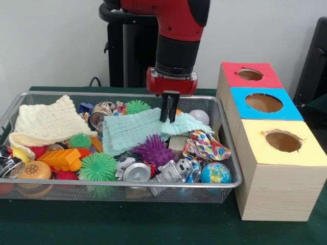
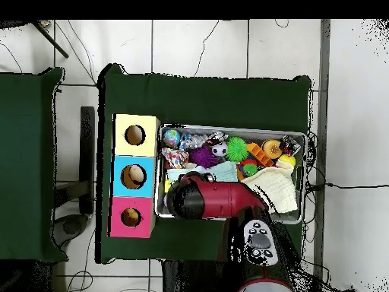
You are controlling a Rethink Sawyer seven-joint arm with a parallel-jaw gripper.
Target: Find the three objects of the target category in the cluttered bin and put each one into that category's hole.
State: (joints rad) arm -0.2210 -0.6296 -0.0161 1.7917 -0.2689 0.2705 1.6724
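Wire-mesh bin [image 1: 51, 191] on green worktop [image 1: 127, 224], heaped with toys, beside three wooden boxes: red-topped [image 1: 232, 76], blue-topped [image 1: 244, 112], yellow-topped [image 1: 296, 153], one round hole each. Gripper [image 1: 170, 116] lowered onto mint cloth [image 1: 135, 130] at mid-bin, dark fingers close together, tips sunk in the fold; pinched or merely touching: not discernible. Overhead: gripper hidden beneath red arm [image 2: 216, 199]. Countable in front view: two plain cloths, mint and cream [image 1: 48, 123]; four spiky balls, three green, one purple [image 1: 153, 149]; lower layers obscured
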